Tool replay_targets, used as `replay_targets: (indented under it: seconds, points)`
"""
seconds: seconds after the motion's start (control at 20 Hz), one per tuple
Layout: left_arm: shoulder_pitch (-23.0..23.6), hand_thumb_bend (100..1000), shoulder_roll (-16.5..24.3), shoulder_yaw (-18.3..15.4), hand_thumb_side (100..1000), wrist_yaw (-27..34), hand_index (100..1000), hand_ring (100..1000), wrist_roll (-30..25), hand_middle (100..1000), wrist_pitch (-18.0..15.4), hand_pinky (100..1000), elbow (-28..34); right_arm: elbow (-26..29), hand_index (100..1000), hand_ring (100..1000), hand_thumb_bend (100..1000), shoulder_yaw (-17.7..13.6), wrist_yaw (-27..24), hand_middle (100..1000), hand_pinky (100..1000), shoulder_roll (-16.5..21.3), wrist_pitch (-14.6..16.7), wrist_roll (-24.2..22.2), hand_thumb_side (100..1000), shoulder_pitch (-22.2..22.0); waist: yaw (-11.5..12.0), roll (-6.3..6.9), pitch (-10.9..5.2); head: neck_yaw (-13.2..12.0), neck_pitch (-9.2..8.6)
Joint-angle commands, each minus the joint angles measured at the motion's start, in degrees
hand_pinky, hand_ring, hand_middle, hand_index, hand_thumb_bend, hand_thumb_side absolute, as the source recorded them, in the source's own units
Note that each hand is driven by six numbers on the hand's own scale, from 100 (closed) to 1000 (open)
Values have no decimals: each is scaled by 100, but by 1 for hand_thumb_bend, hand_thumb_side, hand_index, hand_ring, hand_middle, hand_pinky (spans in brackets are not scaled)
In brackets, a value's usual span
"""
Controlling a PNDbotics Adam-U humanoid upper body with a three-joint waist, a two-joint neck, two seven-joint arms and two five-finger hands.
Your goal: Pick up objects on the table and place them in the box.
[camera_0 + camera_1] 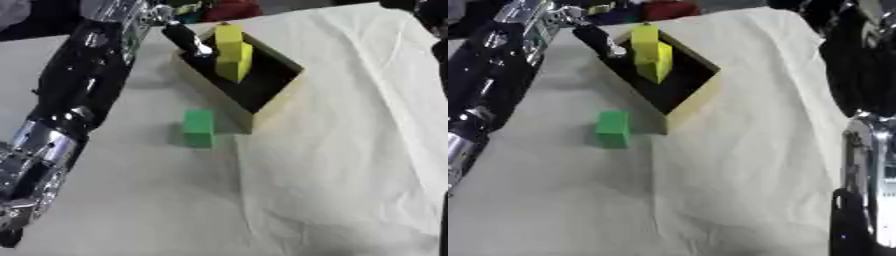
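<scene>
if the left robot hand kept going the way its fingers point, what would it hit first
Probably one of the yellow blocks standing in the box; the left robot hand already reaches over the box's near rim, though depth is unclear.

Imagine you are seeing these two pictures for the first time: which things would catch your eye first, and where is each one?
The two bright yellow blocks stand out most, stacked in the dark inside of the open box at the far middle of the cloth-covered table. Next comes the green block, alone on the cloth just in front of the box. The robot's left hand reaches over the box's far-left edge beside the yellow blocks.
</scene>
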State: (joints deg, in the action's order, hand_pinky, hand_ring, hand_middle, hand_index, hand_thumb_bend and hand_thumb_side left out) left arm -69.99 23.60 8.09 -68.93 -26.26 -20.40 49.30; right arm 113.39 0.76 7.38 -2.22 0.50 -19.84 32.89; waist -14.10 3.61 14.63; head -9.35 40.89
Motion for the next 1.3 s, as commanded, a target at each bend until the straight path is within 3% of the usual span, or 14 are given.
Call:
replay_targets:
  seconds: [0.05, 0.5, 0.75, 1.3]
  points:
    - [-52, 438, 257, 67, 655, 166, 946, 837, -15, 792, -100, 748, 205, 120, 721, 784, 100, 26, -13, 590, 788, -5, -5, 5, 996, 23, 40, -34, -177, 53, 107]
    - [291, 392, 498, 562, 652, 635, 930, 827, -110, 778, -424, 731, 648, 120, 722, 785, 100, 11, 39, 590, 788, 33, -23, 35, 993, -76, 200, -49, -328, 226, 303]
    - [572, 359, 688, 885, 676, 1026, 926, 821, -239, 773, -601, 726, 1048, 120, 722, 786, 100, -2, 69, 590, 788, 83, -48, 48, 994, -94, 274, -46, -354, 320, 322]
    - [1109, 244, 911, 1306, 743, 1863, 921, 800, -469, 761, -277, 706, 1861, 120, 722, 787, 100, -24, 92, 591, 789, 149, -75, 64, 995, -132, 401, -37, -376, 445, 323]
